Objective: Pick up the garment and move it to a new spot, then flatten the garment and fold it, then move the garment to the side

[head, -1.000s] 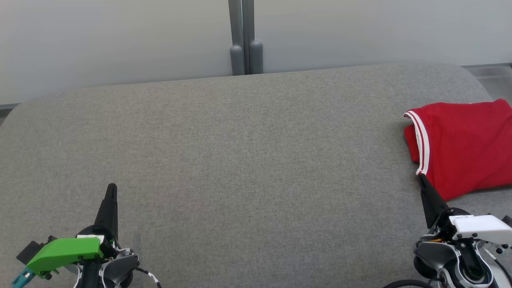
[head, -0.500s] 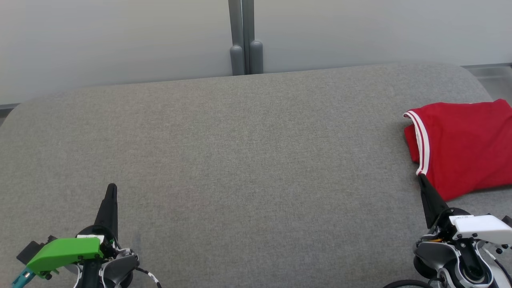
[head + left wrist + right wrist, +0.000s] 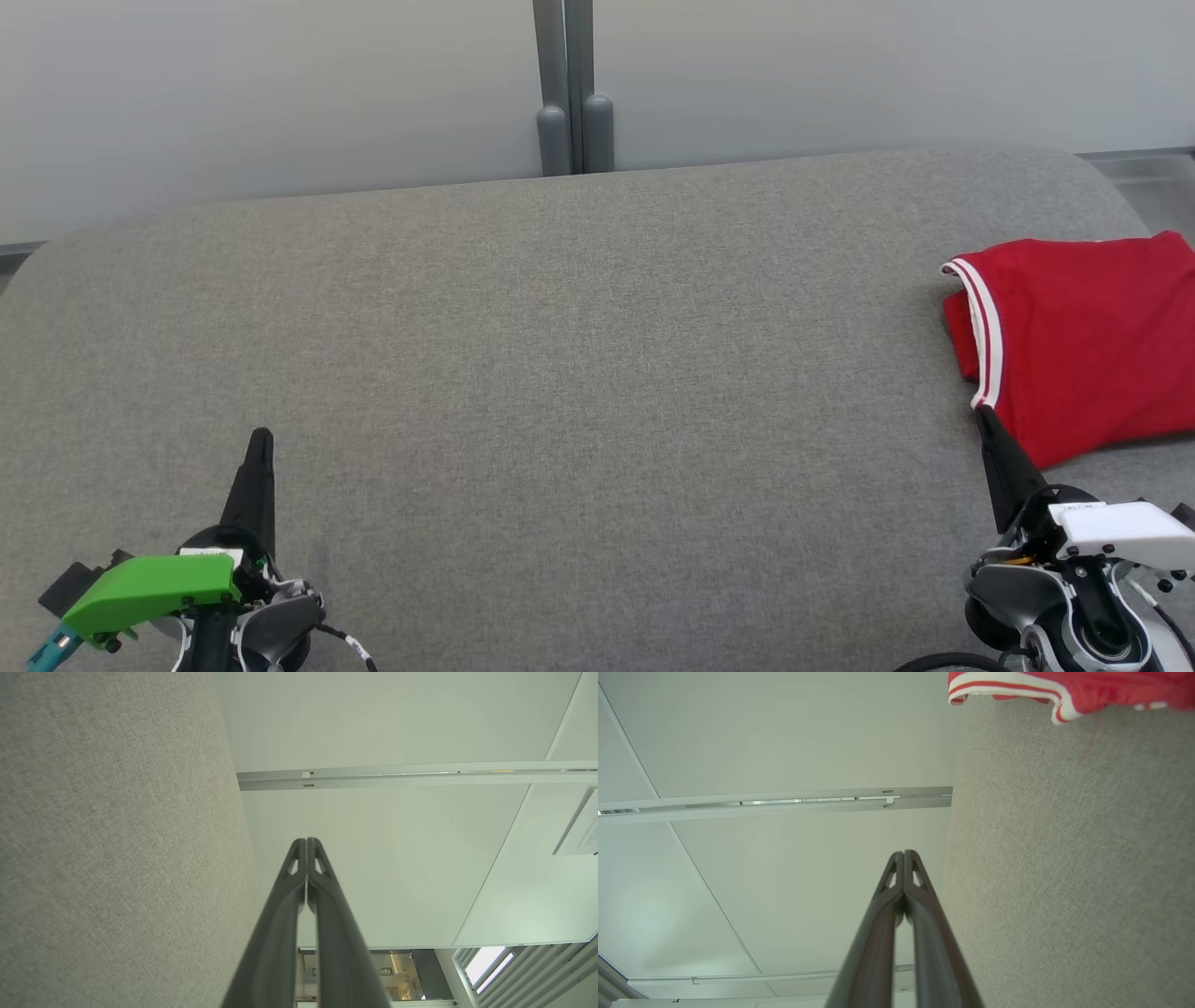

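Note:
A folded red garment (image 3: 1083,345) with white-striped trim lies at the right edge of the grey cushioned surface (image 3: 579,373); its trim edge also shows at the top of the right wrist view as the garment (image 3: 1069,688). My right gripper (image 3: 985,415) sits at the lower right, shut and empty, its tip just at the garment's near corner. The same right gripper (image 3: 904,853) points past the surface toward the wall. My left gripper (image 3: 262,435) rests shut and empty at the lower left, far from the garment. The left gripper (image 3: 306,841) has its tips pressed together.
A pale wall with a grey vertical post (image 3: 571,89) stands behind the surface. The surface's rounded far edge runs across the head view. A metal rail (image 3: 411,774) crosses the wall panels in the wrist views.

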